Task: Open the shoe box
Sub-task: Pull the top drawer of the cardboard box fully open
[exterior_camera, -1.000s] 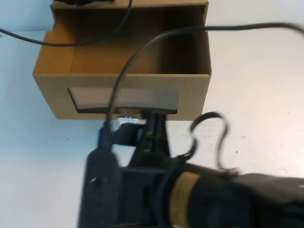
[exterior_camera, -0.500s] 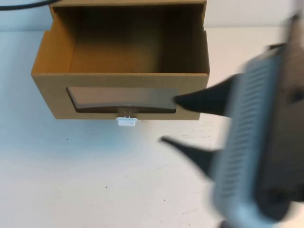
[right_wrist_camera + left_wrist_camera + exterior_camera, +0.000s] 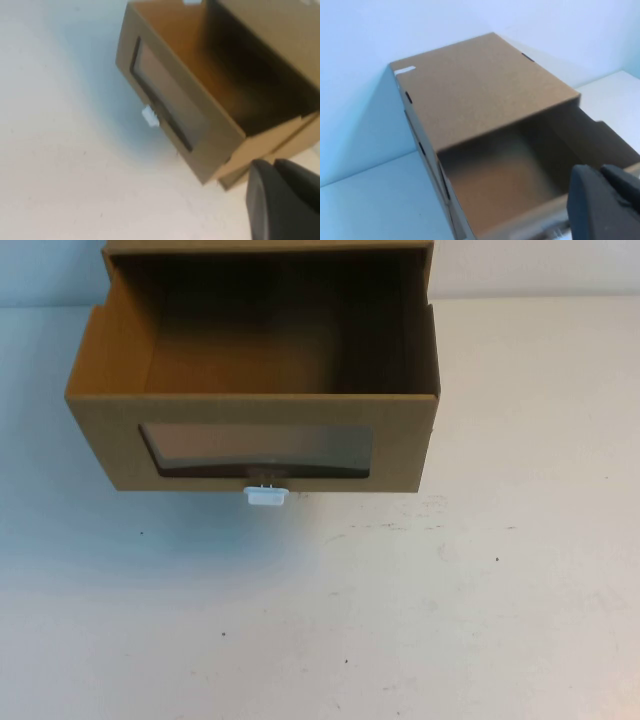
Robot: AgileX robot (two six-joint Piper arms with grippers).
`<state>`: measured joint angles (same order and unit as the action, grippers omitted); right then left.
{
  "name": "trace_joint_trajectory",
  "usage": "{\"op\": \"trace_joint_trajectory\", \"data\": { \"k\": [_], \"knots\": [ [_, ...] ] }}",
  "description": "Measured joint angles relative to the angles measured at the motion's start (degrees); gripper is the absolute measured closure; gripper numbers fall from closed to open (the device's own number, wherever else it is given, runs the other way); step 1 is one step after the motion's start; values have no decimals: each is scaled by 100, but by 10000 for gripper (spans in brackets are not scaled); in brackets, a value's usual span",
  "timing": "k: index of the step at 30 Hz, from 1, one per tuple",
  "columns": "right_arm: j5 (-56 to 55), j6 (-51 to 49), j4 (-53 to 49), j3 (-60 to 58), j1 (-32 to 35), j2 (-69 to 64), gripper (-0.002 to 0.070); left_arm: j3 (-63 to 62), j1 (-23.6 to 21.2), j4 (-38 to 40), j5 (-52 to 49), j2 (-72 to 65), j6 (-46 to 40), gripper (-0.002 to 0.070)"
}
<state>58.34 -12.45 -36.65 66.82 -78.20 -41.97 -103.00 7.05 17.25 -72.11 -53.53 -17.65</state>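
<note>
Table [image 3: 450, 590], shoe box [image 3: 400, 450] open, grippers [image 3: 601, 172] [image 3: 274, 164] clear

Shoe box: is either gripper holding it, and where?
Nothing held. Right gripper, shut, is well back from the shoe box; left gripper is raised clear of it.

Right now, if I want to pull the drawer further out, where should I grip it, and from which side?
Grip the white tab sticking out under the window of the drawer front, coming from the robot's side, low over the table: it is the only protruding part. The left gripper hangs well clear of the drawer; the right gripper, shut, is well away from its front corner.
</note>
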Motion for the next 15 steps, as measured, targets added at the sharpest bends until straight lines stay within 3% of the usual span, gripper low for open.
{"op": "trace_joint_trajectory", "data": {
  "k": [6,15],
  "knots": [
    [630,13,138,0,0,97,688,2388,0,-73,744,2120,138,677],
    [1106,85,825,0,0,1044,689,5342,0,-338,1114,4186,367,677]
  ]
}}
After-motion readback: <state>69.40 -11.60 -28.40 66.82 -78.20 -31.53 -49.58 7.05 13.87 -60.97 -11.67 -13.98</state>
